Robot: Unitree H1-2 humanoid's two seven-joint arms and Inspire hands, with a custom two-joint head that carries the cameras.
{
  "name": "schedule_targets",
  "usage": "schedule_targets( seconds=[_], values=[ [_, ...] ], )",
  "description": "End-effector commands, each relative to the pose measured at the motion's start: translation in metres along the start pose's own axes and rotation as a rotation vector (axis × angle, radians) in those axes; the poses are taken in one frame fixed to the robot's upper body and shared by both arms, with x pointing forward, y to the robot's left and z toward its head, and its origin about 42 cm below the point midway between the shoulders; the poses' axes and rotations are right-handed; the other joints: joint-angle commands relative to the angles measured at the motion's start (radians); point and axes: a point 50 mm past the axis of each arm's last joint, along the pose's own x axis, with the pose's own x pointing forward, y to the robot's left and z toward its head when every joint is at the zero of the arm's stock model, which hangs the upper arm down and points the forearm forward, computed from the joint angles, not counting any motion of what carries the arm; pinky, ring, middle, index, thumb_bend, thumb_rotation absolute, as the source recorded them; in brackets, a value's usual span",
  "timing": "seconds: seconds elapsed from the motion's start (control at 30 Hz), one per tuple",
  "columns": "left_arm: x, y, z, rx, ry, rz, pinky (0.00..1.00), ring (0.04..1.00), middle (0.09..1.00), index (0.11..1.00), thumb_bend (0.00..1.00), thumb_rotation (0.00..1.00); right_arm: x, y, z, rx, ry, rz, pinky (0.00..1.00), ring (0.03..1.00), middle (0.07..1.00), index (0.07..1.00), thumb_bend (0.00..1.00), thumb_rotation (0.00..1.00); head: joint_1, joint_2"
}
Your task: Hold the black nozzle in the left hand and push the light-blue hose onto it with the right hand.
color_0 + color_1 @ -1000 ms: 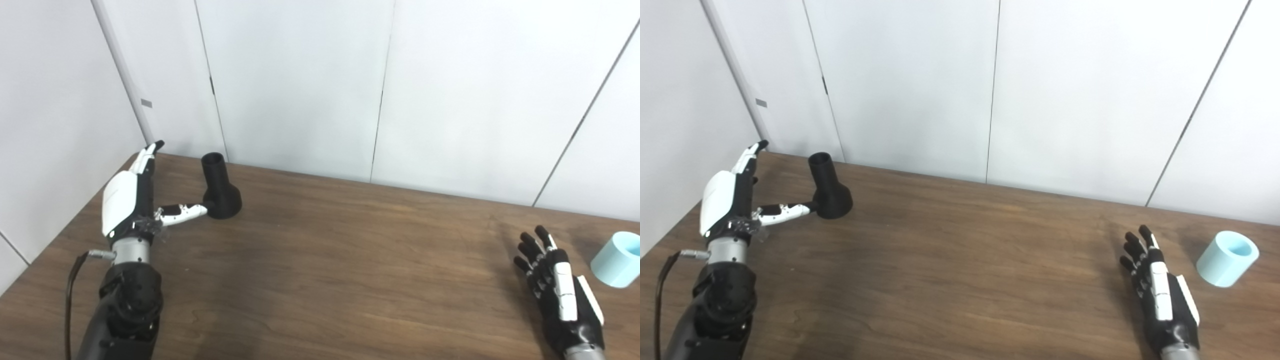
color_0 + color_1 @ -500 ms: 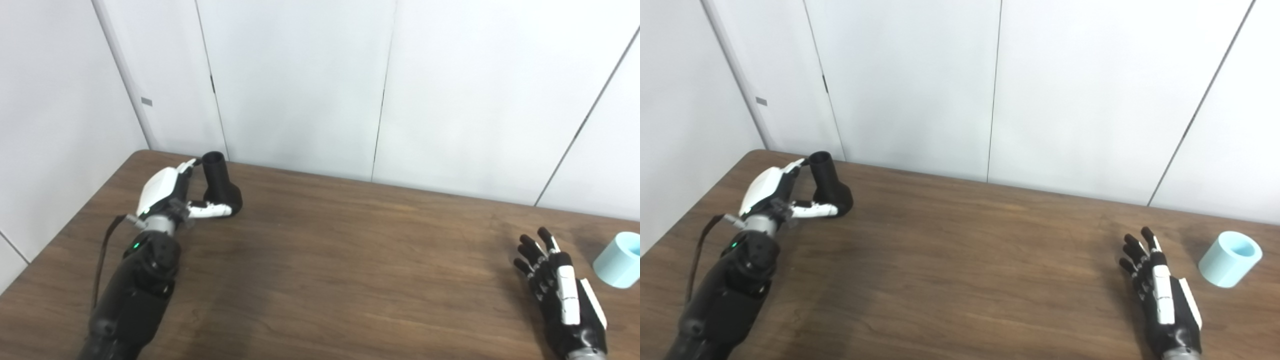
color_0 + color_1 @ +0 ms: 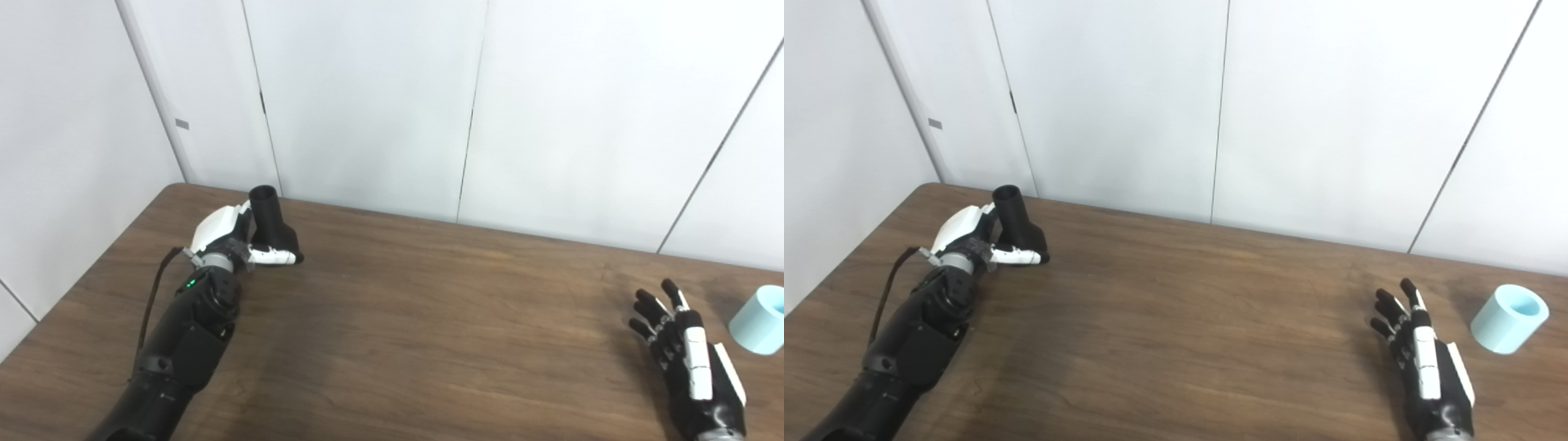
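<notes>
The black nozzle (image 3: pixel 270 215) stands upright on its wide base at the table's far left, also in the right eye view (image 3: pixel 1014 215). My left hand (image 3: pixel 224 231) cups it from the left: the thumb lies across the front of the base and the fingers reach behind the neck, where they are partly hidden. The hand looks open around it. The light-blue hose piece (image 3: pixel 760 318), a short wide tube, lies on the table at the far right. My right hand (image 3: pixel 687 358) is open and empty, fingers spread, just left of the hose and apart from it.
The brown wooden table (image 3: pixel 429 318) runs back to white wall panels (image 3: pixel 367 104). The nozzle stands near the table's back left corner. The hose lies near the right edge of the picture.
My left hand has moved forward and right from beside the nozzle to cup it, thumb now across the base. The nozzle stays upright. My right hand and the hose have barely moved.
</notes>
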Motion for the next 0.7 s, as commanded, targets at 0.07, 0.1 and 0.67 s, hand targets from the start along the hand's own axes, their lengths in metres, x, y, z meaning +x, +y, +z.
schedule_targets(
  seconds=[0.07, 0.1, 0.67],
  values=[
    [0.0141, 0.0320, 0.0194, 0.031, -0.030, 0.092, 1.00, 1.000, 0.999, 0.963, 1.00, 0.36, 0.0007, 0.0021, 0.0069, 0.011, -0.039, -0.017, 0.86, 0.904, 0.881, 0.976, 0.46, 1.00, 0.000, 0.004],
    [0.0150, 0.0312, 0.0199, 0.039, -0.025, 0.090, 1.00, 1.000, 0.991, 0.949, 1.00, 0.36, 0.0007, 0.0023, 0.0073, 0.009, -0.037, -0.018, 0.86, 0.902, 0.878, 0.976, 0.46, 1.00, 0.000, 0.004],
    [0.0134, 0.0268, 0.0199, 0.139, 0.003, 0.033, 0.70, 0.832, 0.790, 0.679, 0.98, 0.26, -0.0009, 0.0008, 0.0107, 0.000, -0.032, -0.021, 0.87, 0.893, 0.866, 0.972, 0.44, 1.00, -0.002, 0.021]
  ],
)
